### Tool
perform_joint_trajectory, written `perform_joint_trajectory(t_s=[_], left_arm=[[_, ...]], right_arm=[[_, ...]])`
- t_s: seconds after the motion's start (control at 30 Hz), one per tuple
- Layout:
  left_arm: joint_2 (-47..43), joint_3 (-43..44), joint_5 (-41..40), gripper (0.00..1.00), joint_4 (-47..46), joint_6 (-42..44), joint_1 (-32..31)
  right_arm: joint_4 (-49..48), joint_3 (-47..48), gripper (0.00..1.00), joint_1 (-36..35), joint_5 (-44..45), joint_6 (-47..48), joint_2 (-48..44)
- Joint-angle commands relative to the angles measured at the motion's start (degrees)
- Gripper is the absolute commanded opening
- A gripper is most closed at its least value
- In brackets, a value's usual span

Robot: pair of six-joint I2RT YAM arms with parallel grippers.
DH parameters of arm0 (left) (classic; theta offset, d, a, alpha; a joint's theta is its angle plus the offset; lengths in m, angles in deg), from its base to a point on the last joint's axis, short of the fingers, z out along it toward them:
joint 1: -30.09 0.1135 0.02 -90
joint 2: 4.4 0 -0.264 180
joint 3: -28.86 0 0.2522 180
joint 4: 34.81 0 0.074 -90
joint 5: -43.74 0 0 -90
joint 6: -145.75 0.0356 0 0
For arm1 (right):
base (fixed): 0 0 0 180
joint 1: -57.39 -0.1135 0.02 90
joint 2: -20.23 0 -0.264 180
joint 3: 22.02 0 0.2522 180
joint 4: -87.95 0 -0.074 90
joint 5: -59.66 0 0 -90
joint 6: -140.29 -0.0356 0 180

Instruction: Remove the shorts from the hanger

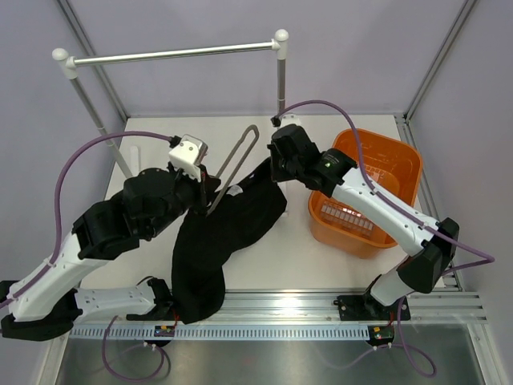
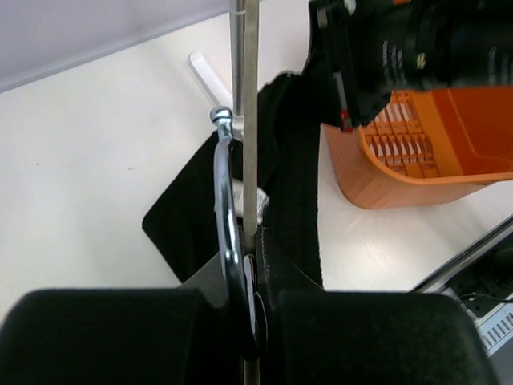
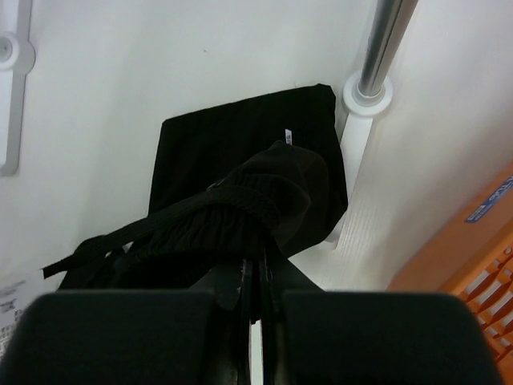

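Both tools are clamped: your left tool (image 1: 210, 186) holds the hanger (image 1: 237, 157), your right tool (image 1: 278, 170) the shorts (image 1: 228, 233); hanger runs toward upper centre, so draw shorts lower-right.

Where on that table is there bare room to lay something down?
Bare tabletop shows at the back left, between the rack post and the hanger. The middle is crowded with the shorts; the orange basket fills the right.

**White table, what's on it**

Table (image 1: 321, 265): white, flat. Orange basket (image 1: 398, 160) on right side. Rack feet (image 1: 135, 152) on back part, left & right. Black shorts (image 1: 210, 249) draped across middle, lower end reaching near edge; upper part lifted off surface.
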State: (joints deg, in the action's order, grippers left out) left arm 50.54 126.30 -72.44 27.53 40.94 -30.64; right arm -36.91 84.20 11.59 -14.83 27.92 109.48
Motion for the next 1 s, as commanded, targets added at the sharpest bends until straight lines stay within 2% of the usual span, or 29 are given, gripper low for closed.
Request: perform_joint_trajectory(t_s=[0.0, 0.1, 0.33, 0.6, 0.97], left_arm=[[-1.24, -0.88, -1.25, 0.0, -8.58, 1.18, -0.35], [-0.36, -1.76, -3.09, 0.0, -11.04, 1.27, -0.35], [1.66, -4.49, -10.64, 0.0, -16.76, -0.31, -0.27], [6.93, 1.39, -21.81, 0.0, -16.41, 0.92, 1.05], [12.56, 10.1, -15.41, 0.0, -16.41, -0.22, 11.59]], right_arm=[[-3.77, -1.67, 0.0, -3.58, 2.33, -1.45, -3.82], [-3.6, -0.8, 0.0, -7.01, 2.68, -2.76, -4.61], [-0.17, 4.21, 0.0, -24.4, 10.06, -5.05, -3.21], [1.33, 5.79, 0.0, -32.33, 12.0, -6.72, -5.84], [2.03, 6.06, 0.0, -38.13, 14.81, -7.07, -7.16]])
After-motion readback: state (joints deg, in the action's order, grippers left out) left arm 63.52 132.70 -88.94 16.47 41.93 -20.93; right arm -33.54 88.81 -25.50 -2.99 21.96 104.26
